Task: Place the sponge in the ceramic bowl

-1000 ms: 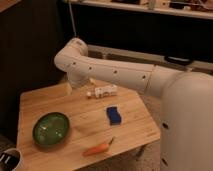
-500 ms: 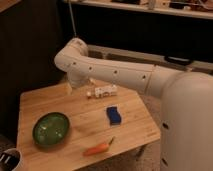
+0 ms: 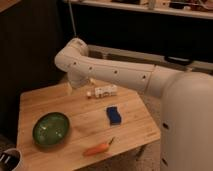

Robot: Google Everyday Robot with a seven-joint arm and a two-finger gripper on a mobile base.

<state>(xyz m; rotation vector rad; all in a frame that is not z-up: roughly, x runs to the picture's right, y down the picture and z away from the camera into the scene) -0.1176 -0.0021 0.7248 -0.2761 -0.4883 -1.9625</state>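
Ceramic bowl (image 3: 51,129): green, glossy, probably hard and breakable; sits on the table (image 3: 75,117) below the gripper on the camera's side, with no sponge in it. Gripper (image 3: 73,87): hangs over the table's far part, fingers spread, holding nothing. Sponge (image 3: 114,115): likely light, soft and squashy, best pinched across its narrow sides; lies flat on the table, past the white bottle (image 3: 102,92) from the gripper, well apart from both gripper and bowl.

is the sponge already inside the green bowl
No, the sponge lies on the bare table apart from the ceramic bowl, while the gripper hangs over the table's far edge.
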